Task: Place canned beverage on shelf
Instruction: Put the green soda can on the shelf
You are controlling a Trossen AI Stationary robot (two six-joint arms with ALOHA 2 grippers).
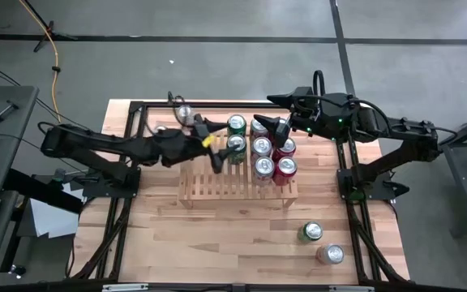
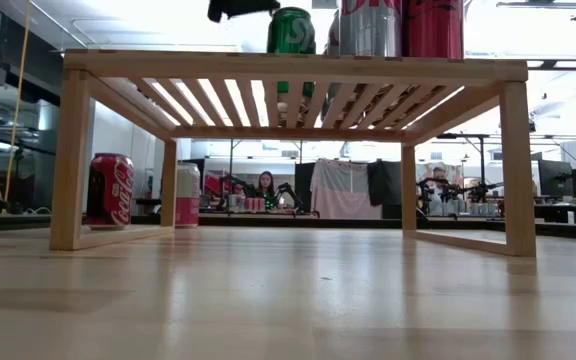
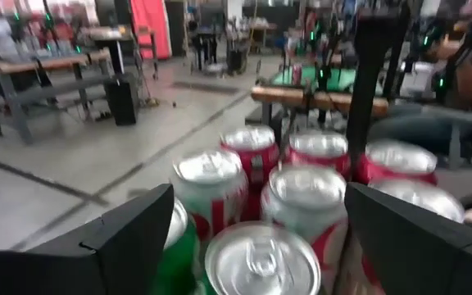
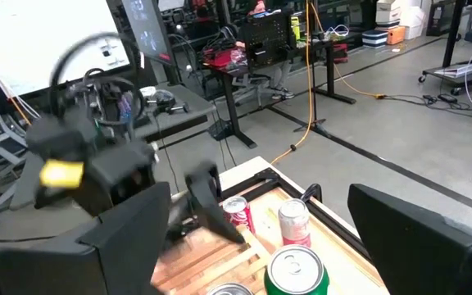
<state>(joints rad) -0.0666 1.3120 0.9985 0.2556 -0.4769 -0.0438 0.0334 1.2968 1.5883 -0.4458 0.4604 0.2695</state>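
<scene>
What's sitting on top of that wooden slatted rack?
Green, silver and red cans stand grouped on the shelf near its right end. Both arms overhang them, so some cans may be hidden.

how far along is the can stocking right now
Well along, it seems. Done: about seven cans stand clustered on the right half of the shelf. In hand: nothing; the left gripper is open around a green can at the cluster's left edge, and the right gripper is open above the back row. Left: two cans on the table's near right, at least one behind the shelf.
</scene>
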